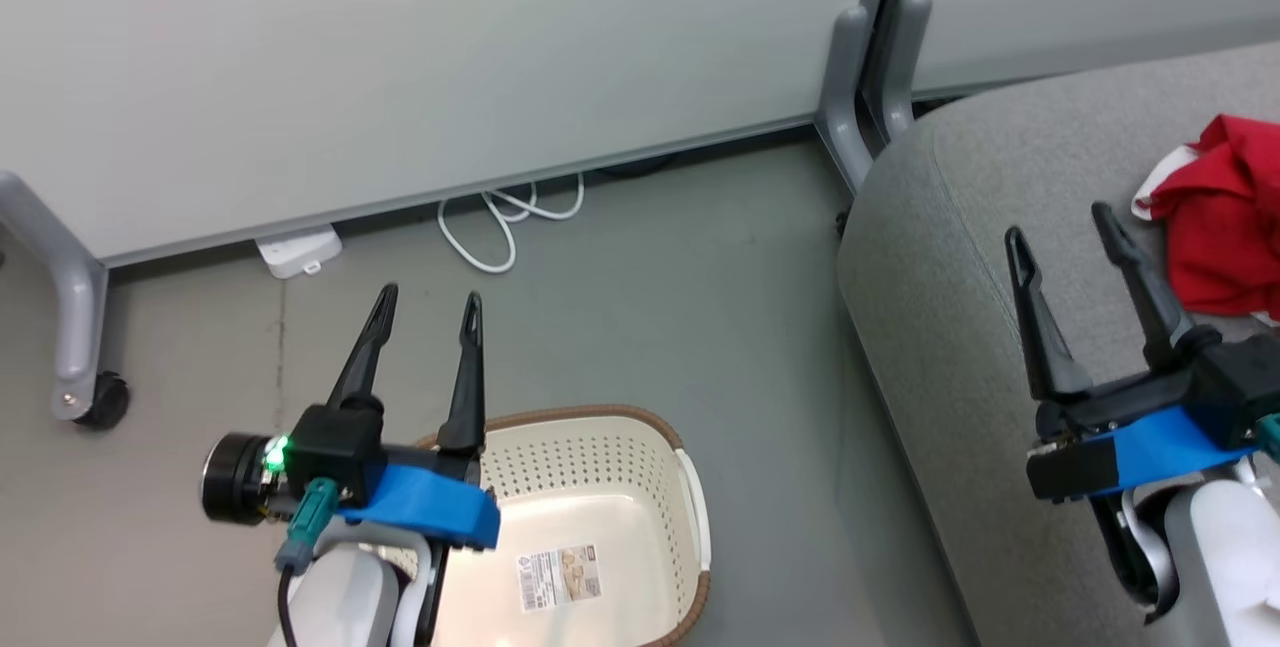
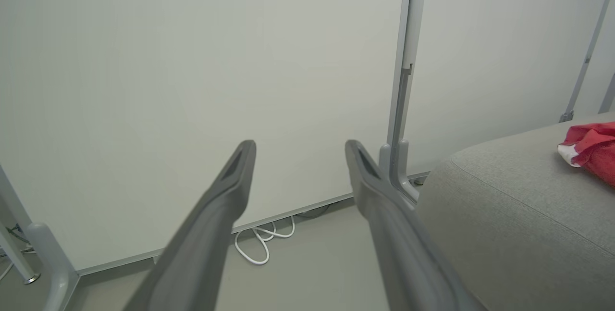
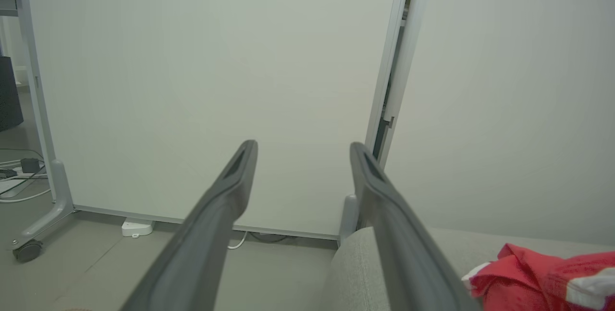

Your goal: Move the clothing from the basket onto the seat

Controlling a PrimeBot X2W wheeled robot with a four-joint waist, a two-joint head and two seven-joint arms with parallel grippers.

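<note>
Grey floor [image 1: 700, 307] runs from the pale partition panels [image 1: 400, 57] at the back to the seat [image 1: 950, 267] on the right, and a white cable [image 1: 500, 227] lies looped at the foot of the panels. The basket [image 1: 600, 467] stands on the floor near the seat, not touching it. Its cream bottom is bare apart from a paper label [image 1: 558, 575], and no red fabric shows inside. The robot's left arm hides the basket's left part and the picture's edge cuts off its near end, so those spots cannot be checked.

The clothing [image 1: 1225, 217] lies in a crumpled red heap on top of the seat, a white edge showing at its left side. The frame crops its right part.

The left claw [image 1: 430, 295] hangs above the basket's far left rim, fingers apart with nothing between them. The right claw [image 1: 1058, 221] hovers over the seat just beside the heap, fingers likewise spread and holding nothing.

Judging by this, the transfer looks still to be done. What is left is to move the red clothing from the seat into the basket.
</note>
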